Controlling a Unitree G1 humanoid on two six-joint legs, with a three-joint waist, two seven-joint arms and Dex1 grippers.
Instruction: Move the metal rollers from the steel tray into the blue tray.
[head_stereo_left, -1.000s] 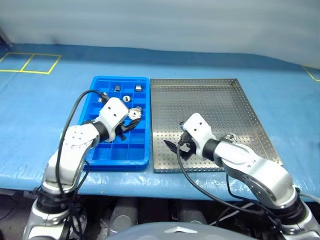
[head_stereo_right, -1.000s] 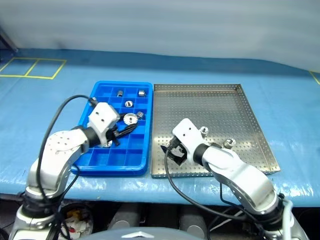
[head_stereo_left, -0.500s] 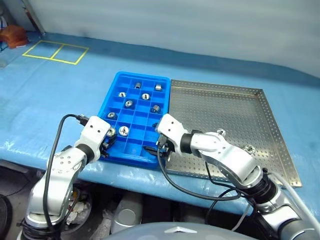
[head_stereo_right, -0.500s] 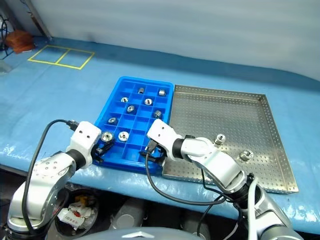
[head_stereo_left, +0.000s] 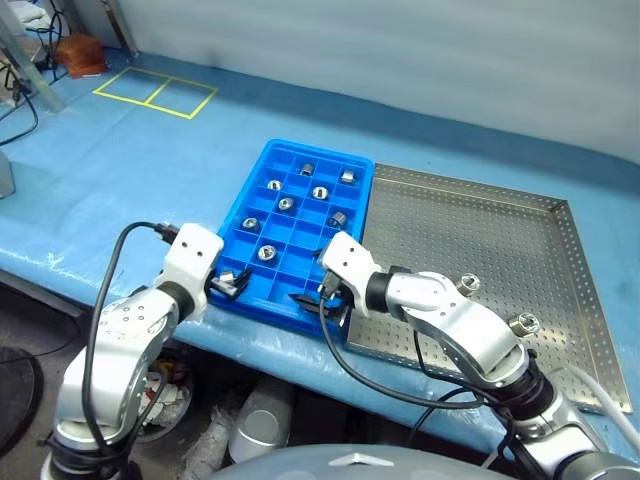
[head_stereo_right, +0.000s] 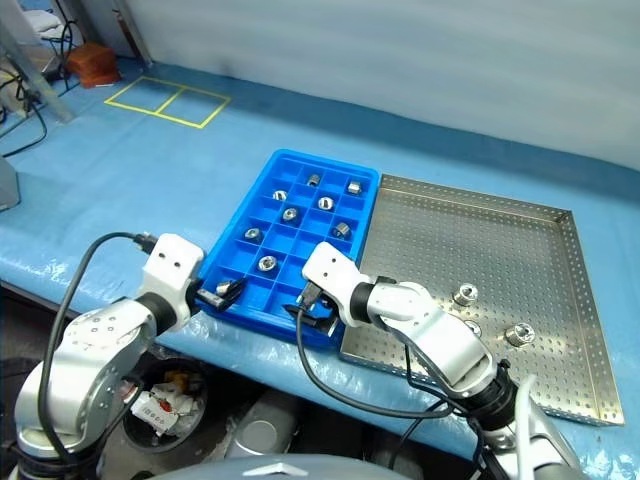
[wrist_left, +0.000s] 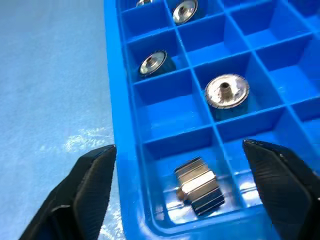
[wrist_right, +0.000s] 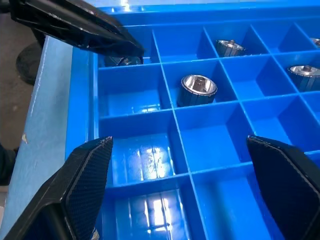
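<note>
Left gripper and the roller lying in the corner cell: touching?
Apart. In the left wrist view the left gripper stands open, its fingers wide on either side of the roller in the blue tray.

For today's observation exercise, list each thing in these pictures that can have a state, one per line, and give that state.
Left gripper: open, holds nothing, over the blue tray's near corner.
Right gripper: open, holds nothing, over the blue tray.
Blue tray: partly filled; several compartments hold rollers, many are bare.
Roller in the corner compartment: lying on its side.
Roller next to it: standing upright.
Steel tray: nearly emptied; three rollers left.
</note>
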